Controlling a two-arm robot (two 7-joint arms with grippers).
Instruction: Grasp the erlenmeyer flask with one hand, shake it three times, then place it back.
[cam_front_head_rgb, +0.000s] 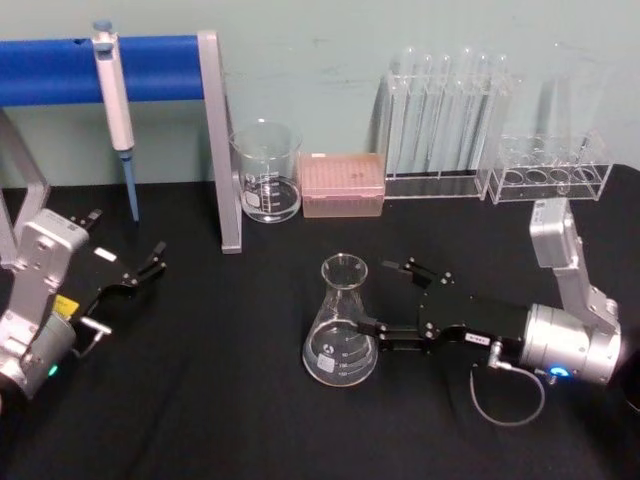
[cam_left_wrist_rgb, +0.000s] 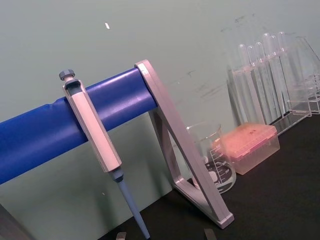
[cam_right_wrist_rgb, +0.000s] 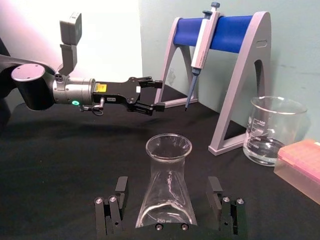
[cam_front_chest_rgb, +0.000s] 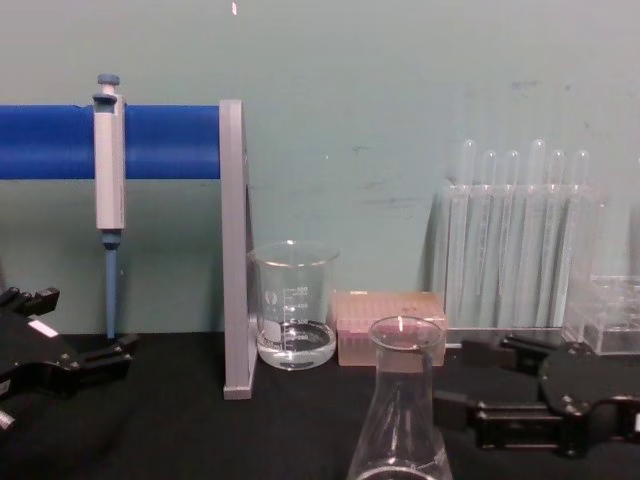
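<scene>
Two grippers show over the black table (cam_front_head_rgb: 200, 410) in my head view. The left gripper (cam_front_head_rgb: 150, 264) sits idle at the left middle of the frame, its fingers apart. The right gripper (cam_front_head_rgb: 379, 298) reaches in from the lower right, spread wide with its fingertips just short of the erlenmeyer flask (cam_front_head_rgb: 341, 325), which stands upright on the table at lower centre. Across the top I see a pipette (cam_front_head_rgb: 115, 100) hung on a blue-barred stand (cam_front_head_rgb: 160, 67), a glass beaker (cam_front_head_rgb: 266, 172), a pink tip box (cam_front_head_rgb: 342, 185) and a rack of test tubes (cam_front_head_rgb: 445, 115).

My left wrist camera faces the pipette on its blue bar, with the beaker just behind the stand's leg and the tip box beside the beaker.

My right wrist camera puts the flask just ahead of the two fingers (cam_right_wrist_rgb: 120, 200), with a gap on either side and nothing clamped. The left gripper hangs farther off beyond it.

From my chest camera the flask's neck rises at bottom centre, the right gripper is beside it at lower right and the left gripper is at the lower left edge
</scene>
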